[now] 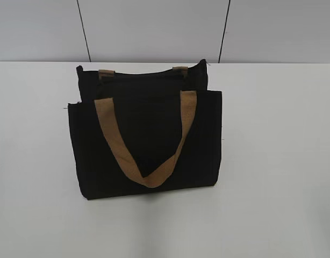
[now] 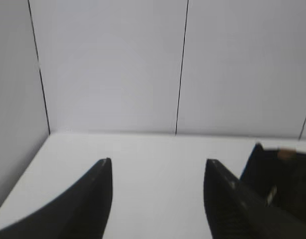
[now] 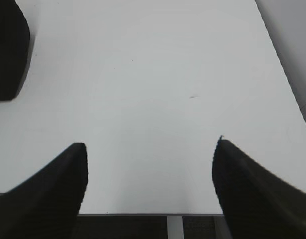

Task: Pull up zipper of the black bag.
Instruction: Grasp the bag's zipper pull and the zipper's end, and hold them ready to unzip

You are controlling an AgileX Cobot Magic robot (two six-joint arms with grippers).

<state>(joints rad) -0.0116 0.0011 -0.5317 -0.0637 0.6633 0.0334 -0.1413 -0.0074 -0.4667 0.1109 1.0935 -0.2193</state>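
The black bag (image 1: 146,142) with tan strap handles (image 1: 149,177) stands on the white table in the middle of the exterior view. Its top opening faces up and back; the zipper pull cannot be made out. No arm shows in the exterior view. My left gripper (image 2: 158,164) is open and empty over bare table, with a corner of the bag (image 2: 285,174) at its right. My right gripper (image 3: 150,147) is open and empty near the table's front edge, with a corner of the bag (image 3: 8,50) at the far left.
The white table (image 1: 278,161) spreads around the bag on all sides. A grey panelled wall (image 1: 154,27) stands behind it. The table's front edge (image 3: 143,214) shows in the right wrist view, its right edge runs along the frame's right side.
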